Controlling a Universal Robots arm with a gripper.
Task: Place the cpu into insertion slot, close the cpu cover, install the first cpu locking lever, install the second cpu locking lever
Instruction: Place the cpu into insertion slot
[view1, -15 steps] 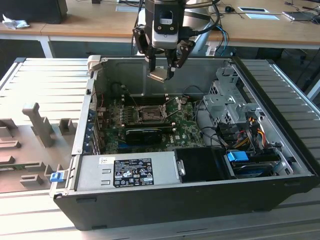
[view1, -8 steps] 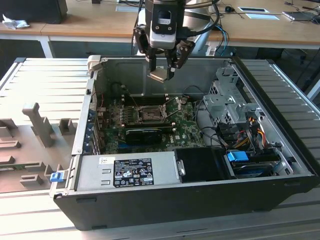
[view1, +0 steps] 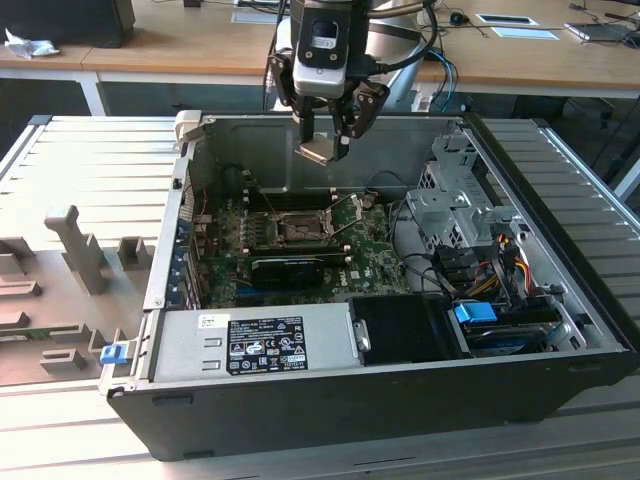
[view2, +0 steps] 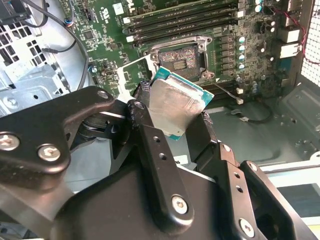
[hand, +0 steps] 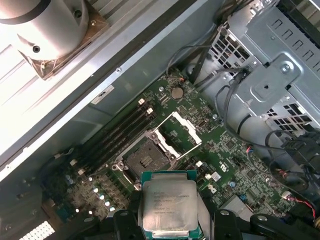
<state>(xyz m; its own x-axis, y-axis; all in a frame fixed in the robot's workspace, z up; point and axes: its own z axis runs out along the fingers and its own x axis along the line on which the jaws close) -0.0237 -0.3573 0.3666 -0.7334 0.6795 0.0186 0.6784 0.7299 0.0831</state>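
Observation:
My gripper (view1: 322, 148) hangs above the open computer case, shut on the cpu (view1: 318, 152), a thin square chip with a silvery face and a green rim. In both wrist views the cpu (view2: 175, 105) (hand: 169, 207) sits tilted between the black fingers (view2: 147, 130), held by two opposite edges. The insertion slot (hand: 146, 160) (view2: 180, 59) (view1: 300, 228) lies bare on the green motherboard (view1: 365, 240), below and apart from the chip. Its cpu cover (hand: 177, 132) (view2: 136, 75) is swung open beside the socket. Thin metal levers (view1: 262, 196) stand raised next to it.
Memory slots (hand: 117, 135) run along one side of the socket. A long black card (view1: 285, 265) lies just in front of it. A metal drive cage (view1: 455, 195) with cables fills the exterior view's right, and a power supply (view1: 255, 345) sits at the front. Case walls (view1: 250, 150) surround the board.

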